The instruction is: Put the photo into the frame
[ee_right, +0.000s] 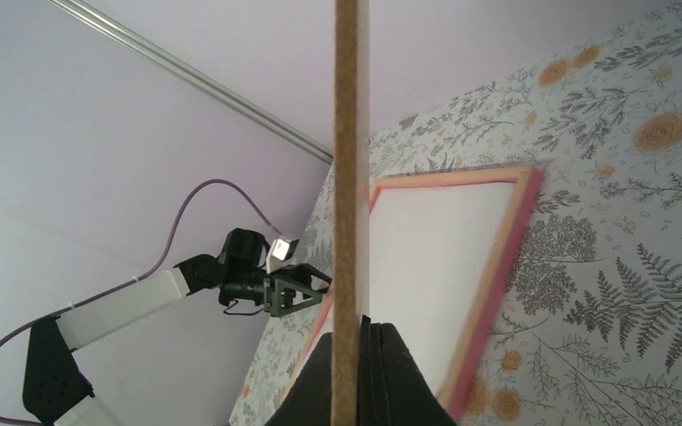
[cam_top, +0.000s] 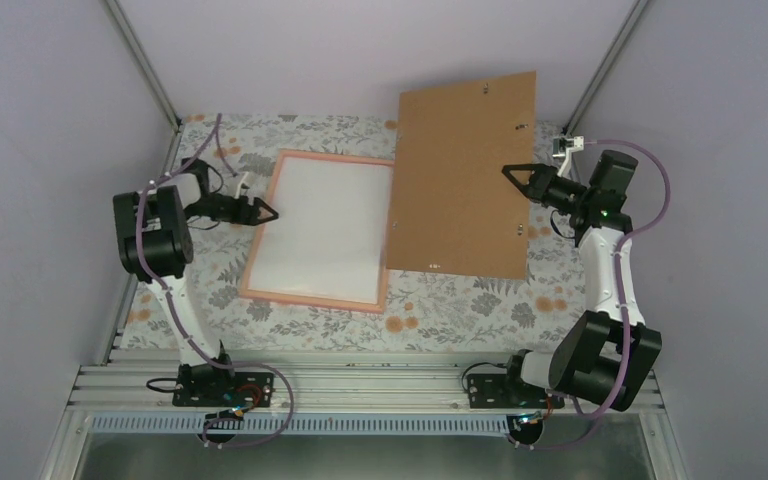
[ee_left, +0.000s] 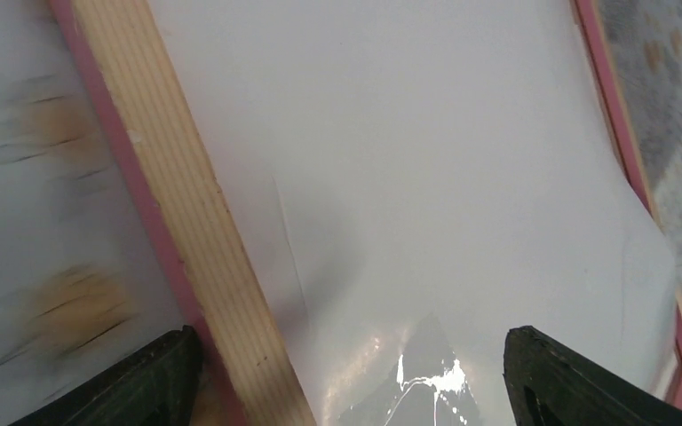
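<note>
We see one table under a floral cloth (cam_top: 460,310), and two arms rise from its near edge, the left arm (cam_top: 155,235) and the right arm (cam_top: 600,290). The largest loose thing is a single brown backing board (cam_top: 460,170). It is lifted and tilted over the right half of the cloth, and its left edge overlaps the frame's right side. We see several small metal tabs (cam_top: 518,229) near the board's edges. The one pink-orange frame (cam_top: 310,300) lies flat on the cloth, left of centre. One white sheet (cam_top: 325,225) fills it, with a corner riding up at the frame's rim in the left wrist view. We cannot tell whether this is the photo's white back, since no sunset side shows. The right gripper (cam_top: 513,175) is clamped on the board's right edge, and its wrist camera sees the board edge-on between the fingers. The left gripper (cam_top: 265,212) stands spread wide at the frame's left side, grasping nothing. One finger is over the cloth outside the wooden rail and the other is over the white sheet.
</note>
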